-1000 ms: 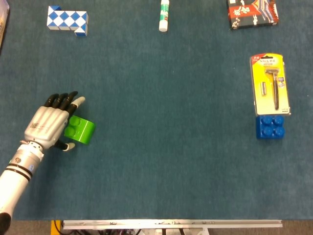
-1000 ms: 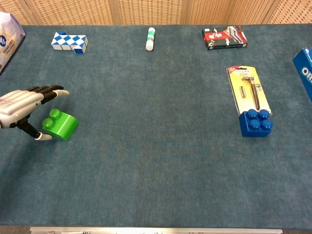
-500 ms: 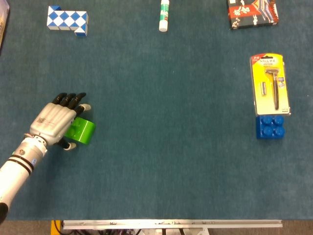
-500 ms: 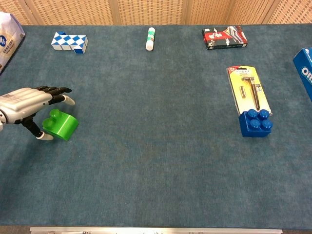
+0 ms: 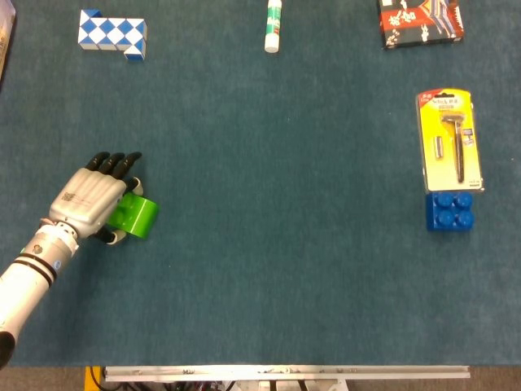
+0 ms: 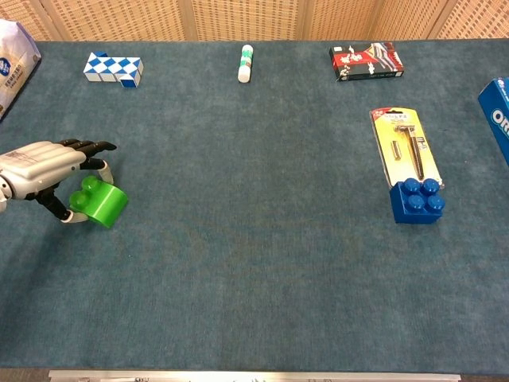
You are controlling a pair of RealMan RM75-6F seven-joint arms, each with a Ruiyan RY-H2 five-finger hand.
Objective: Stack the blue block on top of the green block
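The left hand (image 6: 49,169) reaches over the green block (image 6: 99,203) at the table's left side, thumb and fingers closed around it; it still rests on the table. The blue block (image 6: 417,200) sits far right, touching a razor pack (image 6: 406,148).

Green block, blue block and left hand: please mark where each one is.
green block (image 6: 102,204), chest view, its rounded side.
blue block (image 6: 416,201), chest view, its studded top.
left hand (image 5: 88,198), head view, its silver back.
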